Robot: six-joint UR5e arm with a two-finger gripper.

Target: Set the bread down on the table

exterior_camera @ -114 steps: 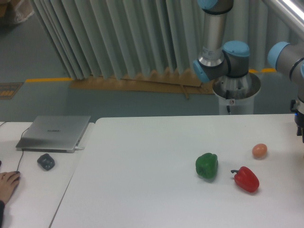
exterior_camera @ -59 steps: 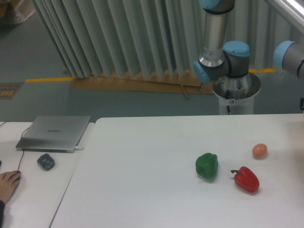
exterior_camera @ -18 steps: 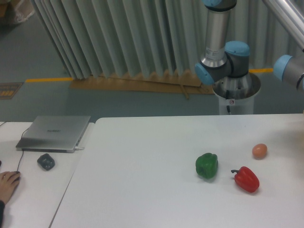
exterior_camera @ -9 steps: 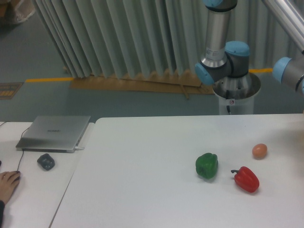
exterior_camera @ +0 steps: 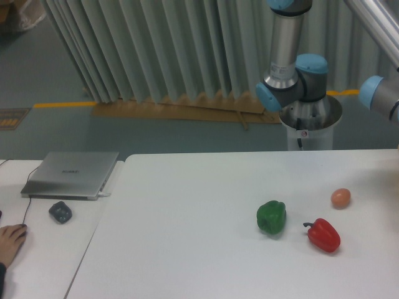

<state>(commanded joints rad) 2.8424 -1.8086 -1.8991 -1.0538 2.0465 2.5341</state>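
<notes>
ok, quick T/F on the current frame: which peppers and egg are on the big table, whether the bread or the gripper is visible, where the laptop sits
1. The green pepper lies left of the red pepper on the table. True.
2. The egg touches the red pepper. False: there is bare tabletop between them; the egg lies farther back.
3. The bread is lying between the two peppers. False: no bread shows anywhere in this view.
4. The gripper is out of view; only arm joints show at the top right. True.
5. The laptop is open on the big table. False: it is shut, on the narrower desk to the left.
</notes>
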